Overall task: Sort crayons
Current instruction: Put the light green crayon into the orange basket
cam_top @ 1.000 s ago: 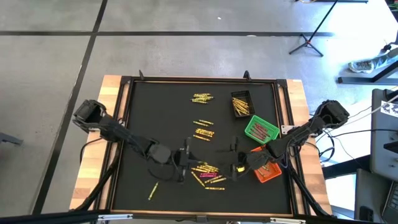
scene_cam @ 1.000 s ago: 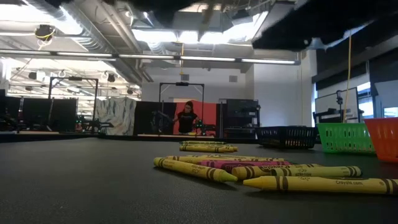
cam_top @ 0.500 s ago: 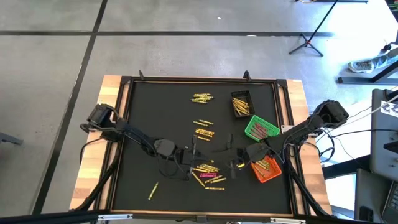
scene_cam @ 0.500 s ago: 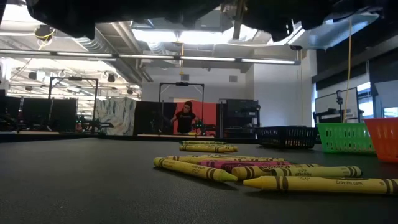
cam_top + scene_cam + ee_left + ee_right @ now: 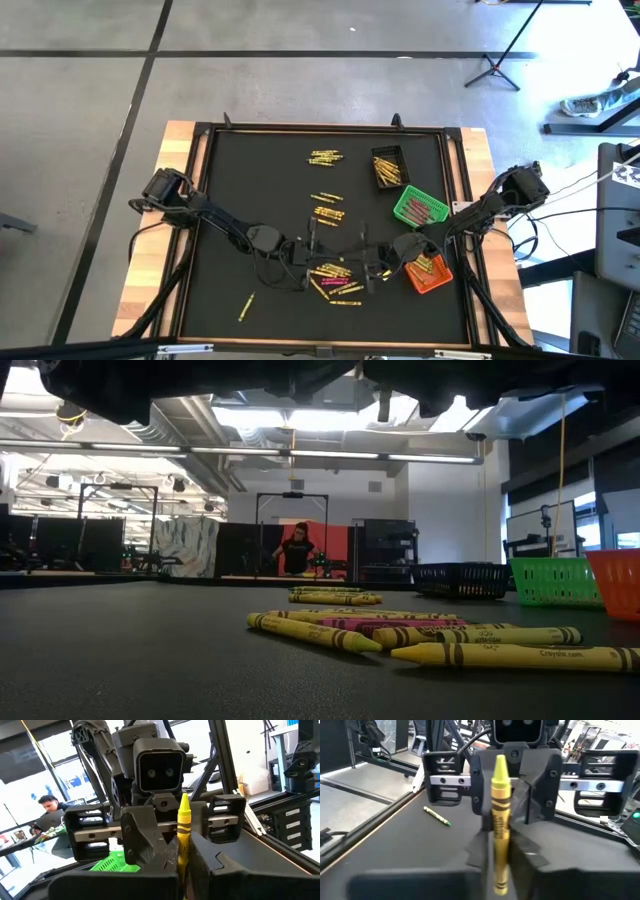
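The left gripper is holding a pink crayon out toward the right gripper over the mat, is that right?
Not quite: the crayon is yellow, not pink, as the left wrist view shows. The left gripper does hold it out toward the right gripper over the mat.

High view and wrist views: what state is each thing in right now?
Left gripper: jaws shut on yellow crayon.
Right gripper: jaws shut on yellow crayon.
Black bin: partly filled, yellow contents.
Green bin: partly filled, reddish contents.
Orange bin: partly filled.
Loose crayons: lying flat, unsorted.
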Robot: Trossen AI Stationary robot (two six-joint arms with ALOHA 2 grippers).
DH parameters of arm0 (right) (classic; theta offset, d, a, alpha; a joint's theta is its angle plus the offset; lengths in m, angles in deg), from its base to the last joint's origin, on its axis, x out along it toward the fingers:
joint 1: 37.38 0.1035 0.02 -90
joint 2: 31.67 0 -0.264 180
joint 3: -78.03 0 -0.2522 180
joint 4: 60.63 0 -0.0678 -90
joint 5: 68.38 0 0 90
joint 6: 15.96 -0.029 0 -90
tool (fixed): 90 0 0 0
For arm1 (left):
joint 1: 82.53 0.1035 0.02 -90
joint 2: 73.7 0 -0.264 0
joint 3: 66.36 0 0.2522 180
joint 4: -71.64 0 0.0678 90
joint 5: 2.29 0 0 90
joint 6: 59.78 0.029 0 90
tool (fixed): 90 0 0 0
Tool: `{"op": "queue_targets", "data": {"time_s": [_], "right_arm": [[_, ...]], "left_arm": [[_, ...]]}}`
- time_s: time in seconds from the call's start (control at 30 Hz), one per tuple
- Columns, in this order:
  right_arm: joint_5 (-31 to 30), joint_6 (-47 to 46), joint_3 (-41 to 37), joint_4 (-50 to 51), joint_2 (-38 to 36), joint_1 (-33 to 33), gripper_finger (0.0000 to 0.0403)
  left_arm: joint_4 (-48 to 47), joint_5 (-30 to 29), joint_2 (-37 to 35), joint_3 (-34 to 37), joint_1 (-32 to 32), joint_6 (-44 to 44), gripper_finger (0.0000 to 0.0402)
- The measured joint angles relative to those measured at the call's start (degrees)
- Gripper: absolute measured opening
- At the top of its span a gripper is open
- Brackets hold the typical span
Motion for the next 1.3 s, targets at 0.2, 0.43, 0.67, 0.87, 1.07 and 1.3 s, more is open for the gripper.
{"op": "queue_targets", "data": {"time_s": [0.2,0.43,0.67,0.87,1.07,1.3], "right_arm": [[-0.08,1.46,0.02,2.11,-0.02,0.00,0.0026],[-2.65,-0.52,0.08,9.02,-2.71,0.01,0.0013],[-7.64,-7.35,0.04,23.16,-9.04,2.12,0.0032],[-10.17,-21.97,1.13,47.10,-18.39,7.06,0.0014],[-9.62,-44.15,2.32,71.02,-26.69,12.68,0.0023],[-3.36,-69.25,2.40,90.93,-29.06,19.57,0.0015]], "left_arm": [[-1.59,0.08,-0.02,0.04,-0.02,-0.30,0.0006],[-2.94,-3.89,-0.09,0.04,-0.29,-2.61,0.0047],[-6.35,-8.99,-0.20,0.04,-0.99,-2.81,0.0102],[-8.70,-8.81,-0.20,0.04,-1.25,-2.81,0.0106],[-9.60,-8.71,-0.20,0.04,-1.20,-2.81,0.0106],[-9.75,-8.68,-0.20,0.04,-1.09,-2.81,0.0106]]}}
